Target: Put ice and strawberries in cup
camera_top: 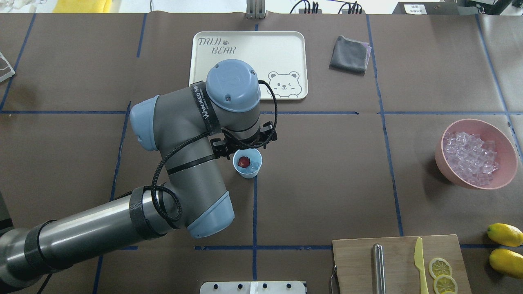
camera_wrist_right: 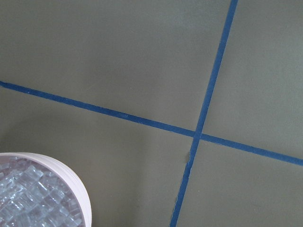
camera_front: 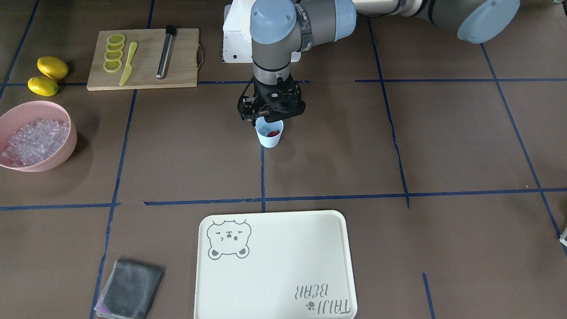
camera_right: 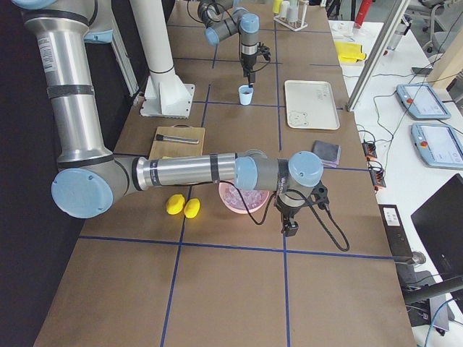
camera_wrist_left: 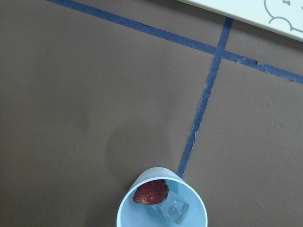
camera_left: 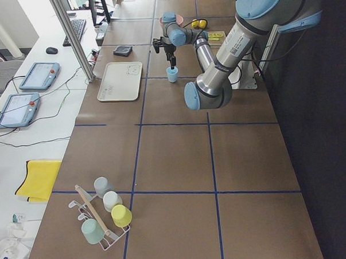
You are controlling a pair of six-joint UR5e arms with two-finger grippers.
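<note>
The pale blue cup stands near the middle of the table. It also shows in the overhead view and the left wrist view. A dark-red strawberry and a clear ice cube lie inside it. My left gripper hangs straight above the cup's mouth; it is open. My right gripper shows only in the exterior right view, just beside the pink bowl; it is open.
The pink bowl holds several more ice cubes. Two lemons lie near a wooden board with lemon slices, a yellow knife and a metal rod. A cream tray and a grey cloth lie on the operators' side.
</note>
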